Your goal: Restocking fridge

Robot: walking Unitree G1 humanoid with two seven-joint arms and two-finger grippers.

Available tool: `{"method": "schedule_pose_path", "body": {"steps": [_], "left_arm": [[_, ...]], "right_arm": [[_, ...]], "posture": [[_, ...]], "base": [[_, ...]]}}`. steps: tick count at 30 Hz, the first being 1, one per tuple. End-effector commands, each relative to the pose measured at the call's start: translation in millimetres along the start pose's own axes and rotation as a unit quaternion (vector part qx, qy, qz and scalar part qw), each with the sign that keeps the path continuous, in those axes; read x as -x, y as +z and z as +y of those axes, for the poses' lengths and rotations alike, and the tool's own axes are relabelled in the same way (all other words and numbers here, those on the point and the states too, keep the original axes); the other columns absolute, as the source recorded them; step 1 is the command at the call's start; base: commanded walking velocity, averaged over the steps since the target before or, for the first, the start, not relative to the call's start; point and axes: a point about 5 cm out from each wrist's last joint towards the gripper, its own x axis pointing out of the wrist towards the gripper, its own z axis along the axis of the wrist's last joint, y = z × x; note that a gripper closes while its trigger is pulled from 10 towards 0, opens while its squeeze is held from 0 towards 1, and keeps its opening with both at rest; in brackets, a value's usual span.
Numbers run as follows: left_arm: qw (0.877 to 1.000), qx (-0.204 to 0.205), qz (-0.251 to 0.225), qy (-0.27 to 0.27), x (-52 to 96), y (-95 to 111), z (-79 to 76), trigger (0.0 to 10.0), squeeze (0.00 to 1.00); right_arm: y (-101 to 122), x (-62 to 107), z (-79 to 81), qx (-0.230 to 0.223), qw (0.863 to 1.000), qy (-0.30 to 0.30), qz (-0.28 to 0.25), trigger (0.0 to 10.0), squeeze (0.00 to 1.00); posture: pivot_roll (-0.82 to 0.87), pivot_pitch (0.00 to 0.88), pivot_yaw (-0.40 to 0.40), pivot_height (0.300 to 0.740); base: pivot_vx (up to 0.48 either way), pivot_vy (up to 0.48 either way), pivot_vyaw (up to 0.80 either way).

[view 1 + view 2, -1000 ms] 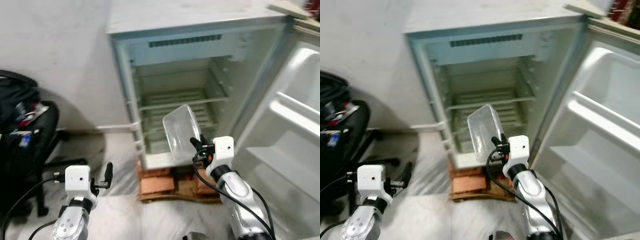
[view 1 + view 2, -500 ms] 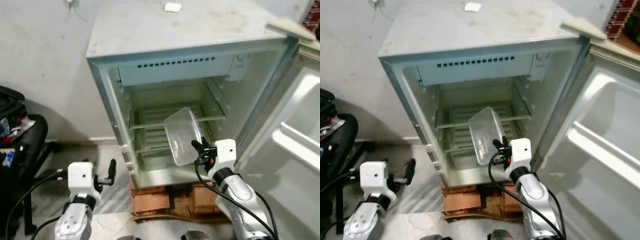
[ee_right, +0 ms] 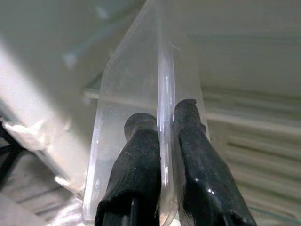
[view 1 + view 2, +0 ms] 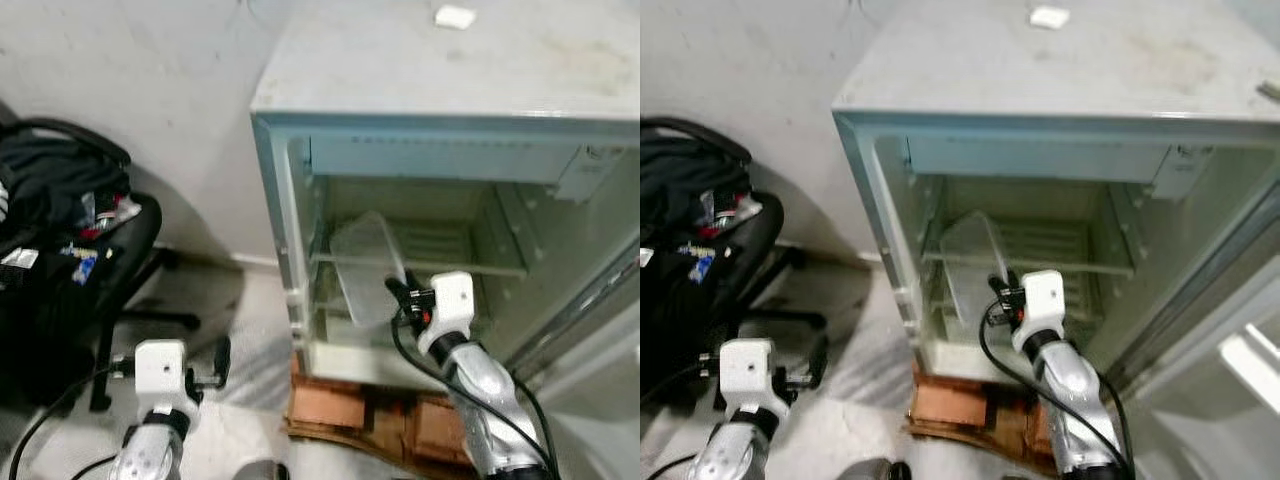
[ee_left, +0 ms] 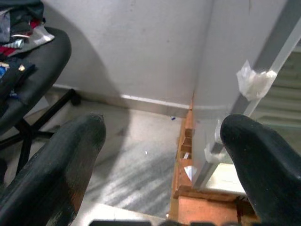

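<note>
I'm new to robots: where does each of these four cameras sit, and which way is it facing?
Left eye view: on the head, looking down at the open white fridge; both silver arms show.
Right eye view: its stereo twin, same scene.
Left wrist view: on the left wrist, along the open left gripper, facing floor, wall and black chair.
Right wrist view: on the right wrist, right gripper pinching the clear plastic container.
Shared: the fridge's wire shelf.

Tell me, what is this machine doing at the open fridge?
The robot's right gripper is shut on the wall of a clear plastic container, holding it tilted at the mouth of the small white fridge, level with its wire shelf. The left gripper hangs open beside the fridge, above the floor.
</note>
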Motion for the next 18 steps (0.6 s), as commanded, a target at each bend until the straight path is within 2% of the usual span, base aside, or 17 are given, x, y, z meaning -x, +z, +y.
{"method": "schedule_pose_path", "body": {"steps": [1,3,6,7,12,13,16,18], "left_arm": [[1.000,-0.009,-0.004,0.010,2.4,4,3.9,10.0,0.00],[1.000,-0.010,-0.004,0.010,2.4,5,3.8,10.0,0.00],[1.000,-0.015,-0.008,0.012,2.6,9,4.6,10.0,0.00],[1.000,-0.015,-0.008,0.012,2.6,9,4.6,10.0,0.00],[1.000,-0.020,-0.011,0.017,7.8,14,5.0,10.0,0.00],[1.000,-0.020,-0.011,0.017,7.8,14,5.0,10.0,0.00],[1.000,-0.018,-0.009,0.018,12.1,14,3.2,10.0,0.00],[1.000,-0.012,-0.011,0.018,15.0,16,1.2,10.0,0.00]], "right_arm": [[6,-7.5,5.3,-0.002,1.000,0.004,-0.014,10.0,0.00],[10,-14.5,6.7,-0.005,1.000,0.005,-0.019,10.0,0.00],[26,-39.0,13.2,-0.013,0.999,0.017,-0.034,10.0,0.00],[26,-39.0,13.2,-0.013,0.999,0.017,-0.034,10.0,0.00],[40,-66.1,27.1,-0.023,0.998,0.033,-0.041,10.0,0.00],[40,-66.1,27.1,-0.023,0.998,0.033,-0.041,10.0,0.00],[40,-77.7,29.6,-0.016,0.999,0.019,-0.024,10.0,0.00],[39,-85.4,26.8,-0.042,0.999,-0.005,-0.004,10.0,0.00]], "posture": [[0.04,0.134,0.046,0.740],[0.04,0.136,0.046,0.740],[0.07,0.156,0.049,0.740],[0.07,0.156,0.049,0.740],[0.11,0.190,0.038,0.740],[0.11,0.190,0.038,0.740],[0.12,0.204,0.034,0.740],[0.13,0.214,0.029,0.740]], "base": [[0.000,0.000,0.00],[0.000,0.000,0.00],[0.000,0.000,0.00],[0.000,0.000,0.00],[0.000,0.000,0.00],[0.000,0.000,0.00],[0.000,0.000,0.00],[0.000,0.000,0.00]]}}
